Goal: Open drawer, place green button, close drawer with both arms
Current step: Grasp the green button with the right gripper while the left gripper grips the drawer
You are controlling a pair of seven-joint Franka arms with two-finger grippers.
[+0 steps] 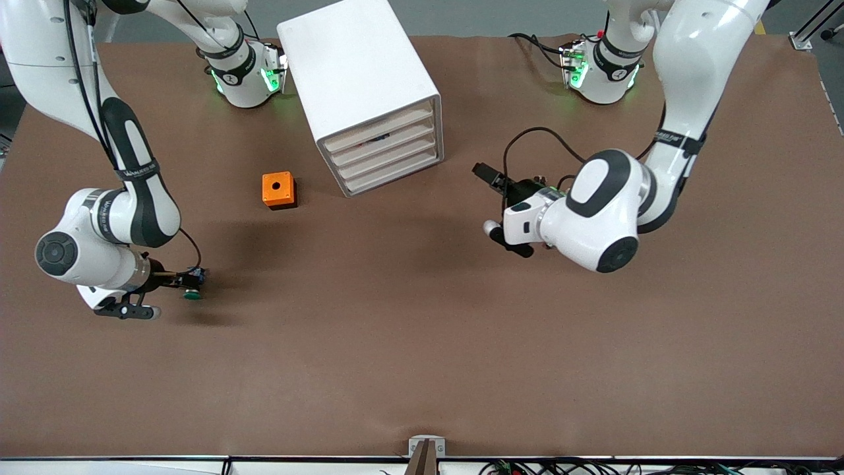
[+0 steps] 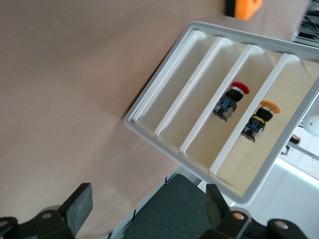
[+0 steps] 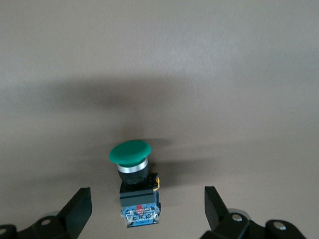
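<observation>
Green button (image 3: 130, 169) lies on its side on the tabletop (image 1: 422, 369) toward the right arm's end, nearer the front edge than the orange box (image 1: 277, 190). Right end effector (image 3: 147, 211) hangs over it, fingers spread and released, one either side of the body. Judgement: lower squarely, close on the black-and-blue body rather than the cap, so it cannot roll. Lowest drawer (image 1: 394, 177) of the white cabinet (image 1: 359, 72) appears closed. Left end effector (image 2: 147, 209), released, faces the drawer fronts; open that drawer first.
</observation>
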